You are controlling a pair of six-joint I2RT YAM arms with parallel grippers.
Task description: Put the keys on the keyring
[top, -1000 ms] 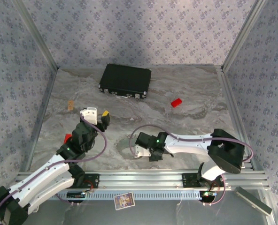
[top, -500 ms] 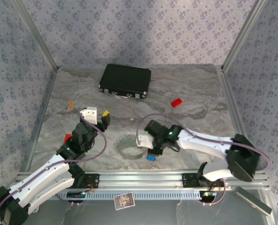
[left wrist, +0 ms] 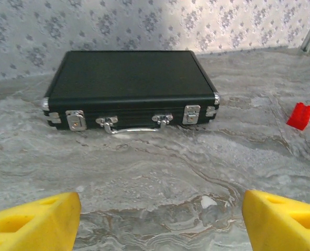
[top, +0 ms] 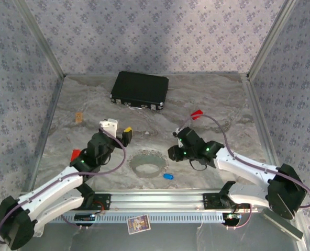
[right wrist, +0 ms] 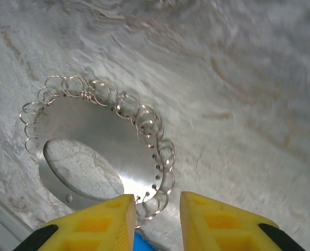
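**On the tabletop beside the dish: blue key loose, nothing clamped**

Your blue-headed key [top: 168, 177] lies flat on the tabletop [top: 218, 104], just beside the near-right rim of the round dish [top: 134, 166] and apart from both grippers. Thin wire rings [right wrist: 144, 123] lie chained along that rim; you cannot tell which is the keyring. Your right gripper [right wrist: 157, 197] points at the dish's rim, jaws a narrow gap apart, gripping nothing. Your left gripper [left wrist: 160, 196] stands left of the dish, jaws wide apart and empty, facing the closed black case [left wrist: 129, 78]. A red block [top: 197, 114] sits well apart, beyond the right arm.
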